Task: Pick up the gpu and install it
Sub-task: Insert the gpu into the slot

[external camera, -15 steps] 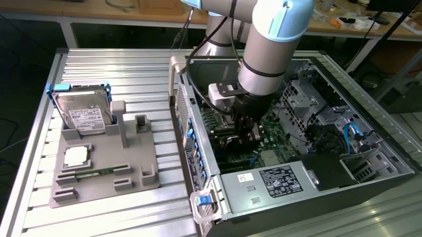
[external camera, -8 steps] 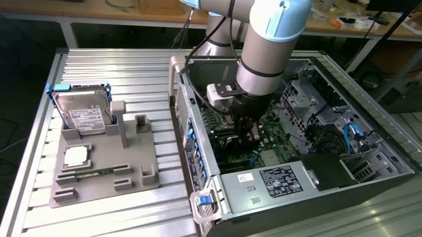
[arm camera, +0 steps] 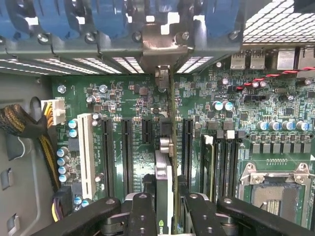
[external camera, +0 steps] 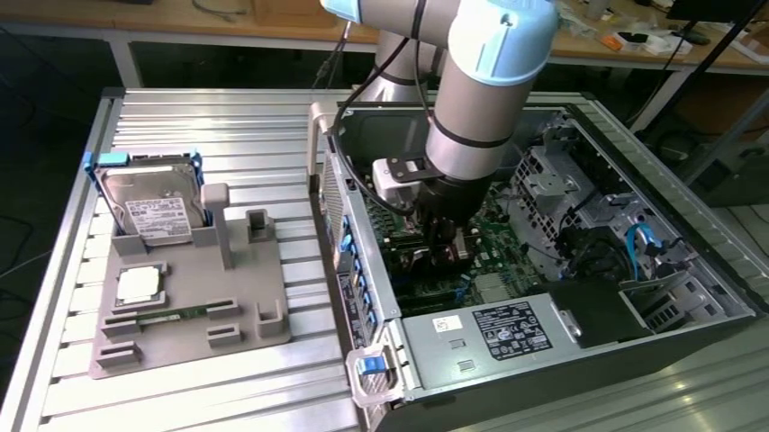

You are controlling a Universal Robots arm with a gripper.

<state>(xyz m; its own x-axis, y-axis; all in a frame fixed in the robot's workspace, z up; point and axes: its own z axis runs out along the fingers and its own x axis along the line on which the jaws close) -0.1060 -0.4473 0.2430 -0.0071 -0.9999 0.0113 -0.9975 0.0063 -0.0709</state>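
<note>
- The gpu [arm camera: 166,182] stands on edge between the gripper's fingers, seen edge-on in the wrist view; its metal end bracket [arm camera: 162,46] reaches up to the rear slot wall of the case.
- The card sits over the motherboard [arm camera: 133,103], in line with the long black expansion slots [arm camera: 127,152]. Whether its lower edge is fully seated in a slot cannot be told.
- Gripper [arm camera: 166,209]: clenched on the gpu, a black finger [arm camera: 141,216] pressing on either side of the card.
- In the exterior view the gripper [external camera: 447,247] is down inside the open computer case [external camera: 565,351], with the arm [external camera: 481,99] coming down from above.
- Blue retention clips [arm camera: 108,19] run along the slot wall above the card.
- A white slot [arm camera: 87,152] lies beside the black ones; a bundle of yellow and black cables [arm camera: 47,147] runs along the board's edge.
- The CPU socket [arm camera: 275,191] lies on the far side of the memory slots [arm camera: 219,162] from the card.
- On the exterior view's left, a grey fixture tray [external camera: 193,315] rests on the slatted metal table [external camera: 180,117], well apart from the case.
- The tray holds a silver hard drive [external camera: 150,202] in a blue frame, a small square chip [external camera: 139,286] and a narrow green memory stick [external camera: 162,316].
</note>
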